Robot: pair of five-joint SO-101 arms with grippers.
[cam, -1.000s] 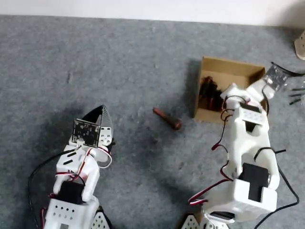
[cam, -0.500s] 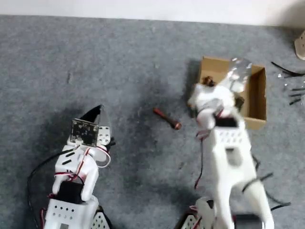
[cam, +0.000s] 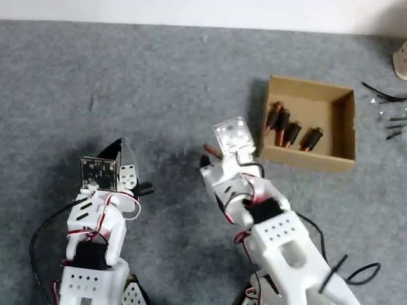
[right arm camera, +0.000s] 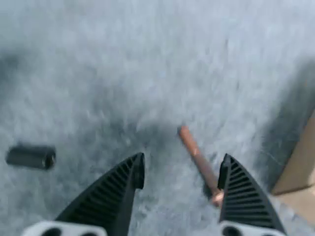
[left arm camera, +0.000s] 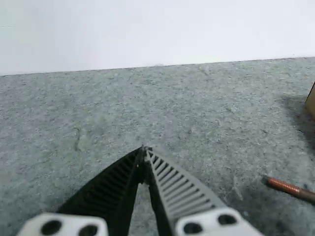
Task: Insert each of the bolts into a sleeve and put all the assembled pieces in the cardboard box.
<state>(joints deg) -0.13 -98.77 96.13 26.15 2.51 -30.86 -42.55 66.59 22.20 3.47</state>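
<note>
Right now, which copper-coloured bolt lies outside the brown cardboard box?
The bare copper-coloured bolt on the grey carpet, by the open right gripper. The other four sit in black sleeves inside the brown cardboard box.

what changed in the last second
The right gripper swung left off the cardboard box and now hangs open over the bolt, uncovering four assembled pieces in the box. The left gripper, shut, shifted slightly. Bolt and box stayed put.
</note>
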